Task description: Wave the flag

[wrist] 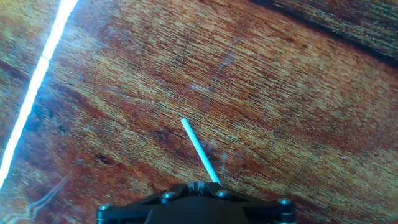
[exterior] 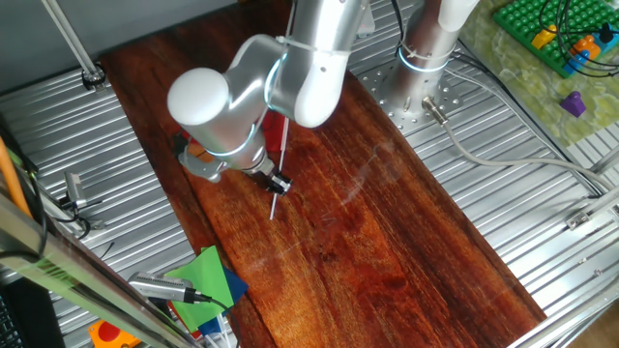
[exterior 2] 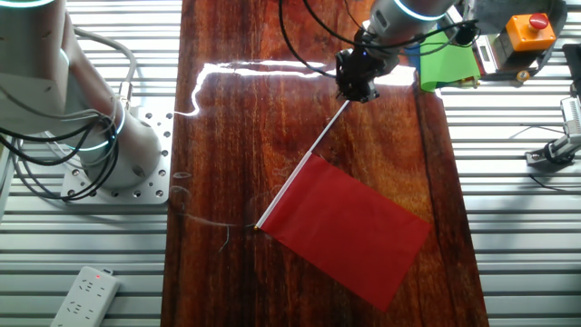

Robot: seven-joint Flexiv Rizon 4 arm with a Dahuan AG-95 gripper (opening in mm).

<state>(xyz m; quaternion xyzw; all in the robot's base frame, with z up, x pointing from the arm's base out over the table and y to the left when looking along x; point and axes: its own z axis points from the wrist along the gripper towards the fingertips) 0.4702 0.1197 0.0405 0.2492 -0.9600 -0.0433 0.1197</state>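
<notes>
The flag is a red cloth (exterior 2: 349,229) on a thin white stick (exterior 2: 313,150), spread over the dark wooden table (exterior 2: 236,136). My gripper (exterior 2: 357,87) is shut on the stick near its bare end, away from the cloth. In the hand view the stick's free end (wrist: 198,146) pokes out beyond the closed fingertips (wrist: 202,184) over the wood. In one fixed view the gripper (exterior: 279,184) holds the stick (exterior: 275,205), and the arm hides most of the red cloth (exterior: 276,130). The cloth touches the table.
Green and blue sheets (exterior: 208,275) and tools lie at the table's near corner. A second arm's base (exterior 2: 109,145) stands beside the table. A green sheet (exterior 2: 449,64) and an orange button box (exterior 2: 531,32) sit near the gripper. Ribbed metal surrounds the wood.
</notes>
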